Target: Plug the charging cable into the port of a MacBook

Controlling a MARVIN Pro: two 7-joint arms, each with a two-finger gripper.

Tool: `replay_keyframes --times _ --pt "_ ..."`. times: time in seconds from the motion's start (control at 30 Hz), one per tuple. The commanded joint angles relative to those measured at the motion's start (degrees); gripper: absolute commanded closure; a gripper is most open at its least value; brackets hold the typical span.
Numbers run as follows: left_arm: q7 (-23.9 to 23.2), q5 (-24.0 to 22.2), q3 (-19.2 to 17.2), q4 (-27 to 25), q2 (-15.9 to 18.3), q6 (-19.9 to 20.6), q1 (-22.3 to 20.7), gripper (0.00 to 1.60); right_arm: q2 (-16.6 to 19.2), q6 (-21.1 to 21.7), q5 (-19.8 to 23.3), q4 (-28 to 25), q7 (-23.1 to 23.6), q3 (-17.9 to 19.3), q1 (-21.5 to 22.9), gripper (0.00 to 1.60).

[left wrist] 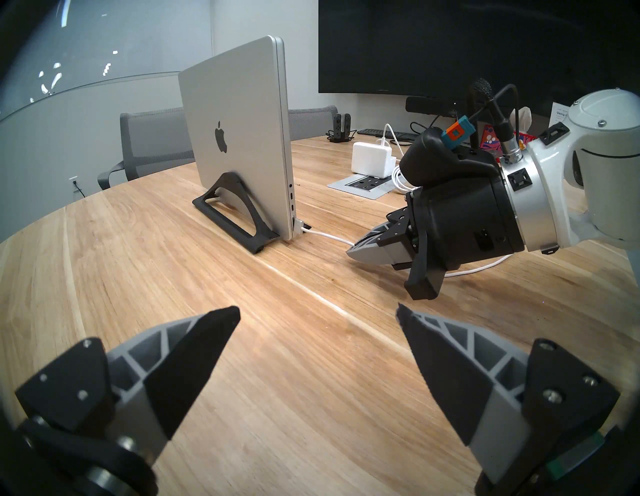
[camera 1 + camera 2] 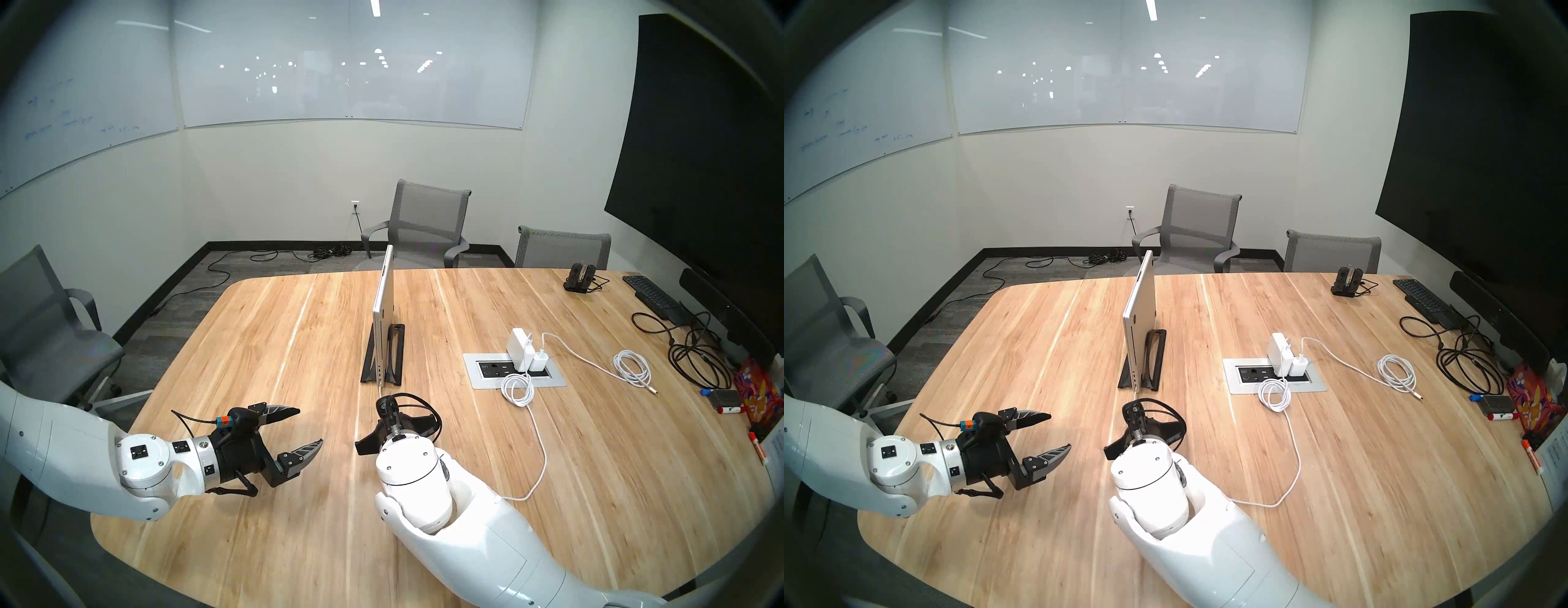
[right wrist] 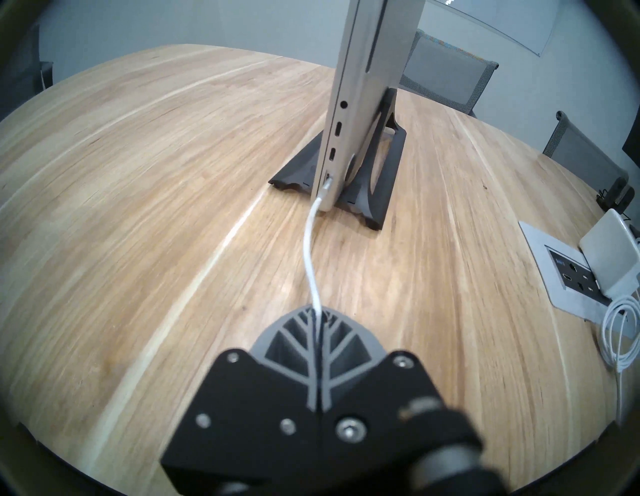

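Observation:
The silver MacBook stands upright on its edge in a black stand at mid-table. The white charging cable ends in a small connector that sits in the lowest port on the edge facing me. My right gripper is shut on the cable a short way behind the connector, low over the wood. The rest of the cable loops back to a white power adapter. My left gripper hangs open and holds nothing, left of the right one.
A grey outlet panel is set into the table right of the laptop. Farther right lie a coiled white cable, black cables and a black keyboard. Grey chairs stand around the table.

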Motion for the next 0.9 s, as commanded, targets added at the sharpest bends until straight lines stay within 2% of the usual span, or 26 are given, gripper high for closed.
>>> replay_keyframes --times 0.0,0.87 --pt "0.14 0.15 -0.52 -0.22 -0.14 -0.24 -0.41 0.00 0.47 0.48 -1.65 -0.73 -0.54 -0.95 1.41 1.60" --pt "0.15 0.15 -0.52 -0.22 -0.14 -0.24 -0.41 0.00 1.81 1.73 -2.41 -0.96 0.61 -1.21 2.06 1.60"
